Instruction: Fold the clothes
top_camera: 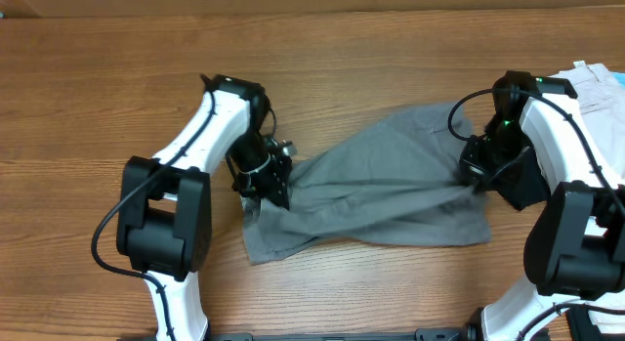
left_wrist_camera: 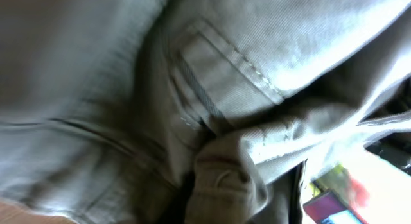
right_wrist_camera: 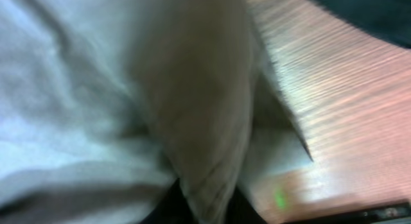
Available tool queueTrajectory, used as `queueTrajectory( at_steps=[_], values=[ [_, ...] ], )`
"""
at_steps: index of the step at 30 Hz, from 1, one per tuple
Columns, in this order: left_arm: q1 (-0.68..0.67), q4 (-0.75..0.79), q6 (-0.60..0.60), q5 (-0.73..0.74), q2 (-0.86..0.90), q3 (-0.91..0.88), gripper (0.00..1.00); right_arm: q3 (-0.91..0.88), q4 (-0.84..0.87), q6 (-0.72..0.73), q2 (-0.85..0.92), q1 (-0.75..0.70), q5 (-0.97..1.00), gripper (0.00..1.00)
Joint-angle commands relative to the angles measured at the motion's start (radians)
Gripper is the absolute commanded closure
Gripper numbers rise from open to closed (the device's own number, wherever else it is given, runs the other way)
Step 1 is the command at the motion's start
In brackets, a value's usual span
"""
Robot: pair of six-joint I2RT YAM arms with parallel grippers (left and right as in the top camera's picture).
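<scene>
Shorts [top_camera: 381,190] on desk [top_camera: 342,48], centre, stretched crosswise between both arms. Left end effector [top_camera: 269,185] at shorts' left end, on cloth. Right end effector [top_camera: 476,177] at shorts' right end, on cloth. Other garment [top_camera: 598,87] at desk's right edge, beyond right arm, apart from shorts.

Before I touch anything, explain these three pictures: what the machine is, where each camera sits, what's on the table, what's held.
These are two robot arms at a wooden table. The wide picture looks down from above; the two blurry close-ups come from cameras on each wrist, and cloth fills them. A pair of grey shorts lies crumpled in the middle. The left fingers and right fingers each appear to pinch one end, the cloth pulled between them. Pale cloth shows at the right edge.
</scene>
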Motion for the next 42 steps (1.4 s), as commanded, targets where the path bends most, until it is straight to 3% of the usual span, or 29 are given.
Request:
queueTrajectory(
  at_steps=[1, 5, 18, 25, 31, 33, 42],
  values=[
    [-0.035, -0.016, 0.018, -0.013, -0.022, -0.024, 0.3, 0.0, -0.027, 0.011, -0.032, -0.025, 0.065, 0.0],
    [-0.048, -0.026, 0.011, -0.075, -0.022, -0.024, 0.2, 0.0, -0.044, 0.011, -0.032, -0.028, 0.066, 0.0],
    [-0.006, -0.055, -0.045, -0.218, -0.104, 0.271, 0.23, 0.174, -0.055, 0.002, -0.063, -0.028, 0.036, 0.0],
    [-0.026, -0.048, -0.07, -0.179, -0.098, 0.223, 0.24, 0.183, -0.04, -0.05, -0.069, -0.028, -0.033, 0.0],
    [-0.074, -0.044, 0.021, -0.035, -0.098, 0.033, 0.27, 0.183, -0.04, -0.073, -0.069, -0.028, -0.032, 0.0],
    [-0.098, -0.039, 0.052, 0.005, -0.098, -0.027, 0.3, 0.183, -0.039, -0.075, -0.069, -0.028, -0.033, 0.0],
    [-0.194, 0.034, 0.095, 0.063, -0.098, -0.257, 0.64, 0.183, -0.037, -0.076, -0.069, -0.028, -0.033, 0.0]
  ],
)
